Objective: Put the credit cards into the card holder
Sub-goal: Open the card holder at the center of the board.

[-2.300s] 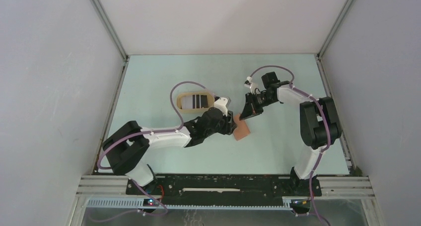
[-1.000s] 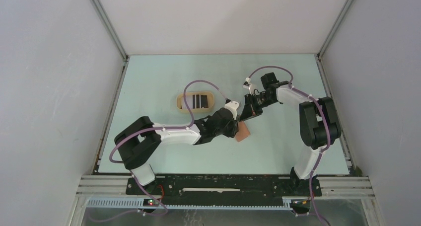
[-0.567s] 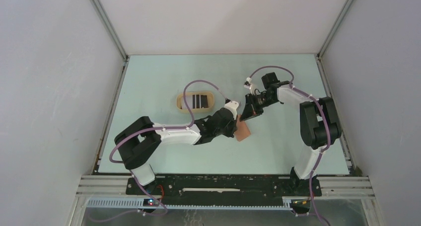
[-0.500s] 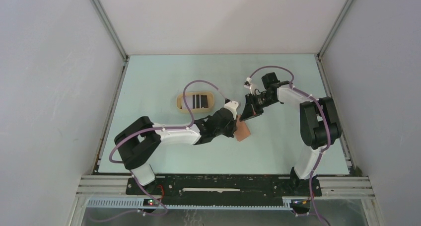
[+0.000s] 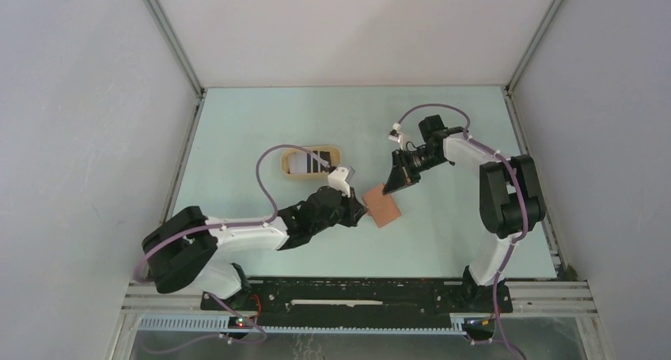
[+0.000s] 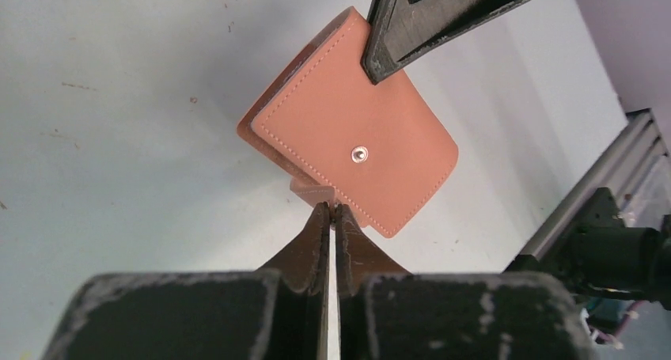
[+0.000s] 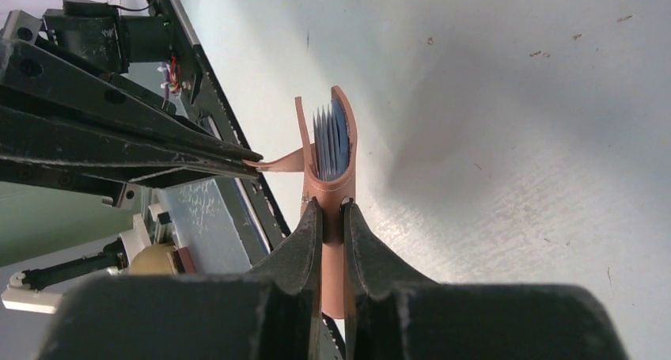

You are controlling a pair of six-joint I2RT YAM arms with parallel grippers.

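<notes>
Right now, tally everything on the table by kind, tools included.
card holder: 1
tray: 1
tools: 2, left tool and right tool, both shut on the card holder
credit cards in tray: at least 1, partly hidden
Total: at least 5

Card holder [image 5: 383,206]: reddish-brown leather wallet near mid-table, folded almost shut with its stud face up. Light-blue pockets [image 7: 333,138] show at its open edge, and the snap tab [image 7: 277,164] sticks out sideways. Credit cards [image 5: 303,164]: dark-striped, lying flat in the oval tray [image 5: 337,152], apart from the wallet.
</notes>
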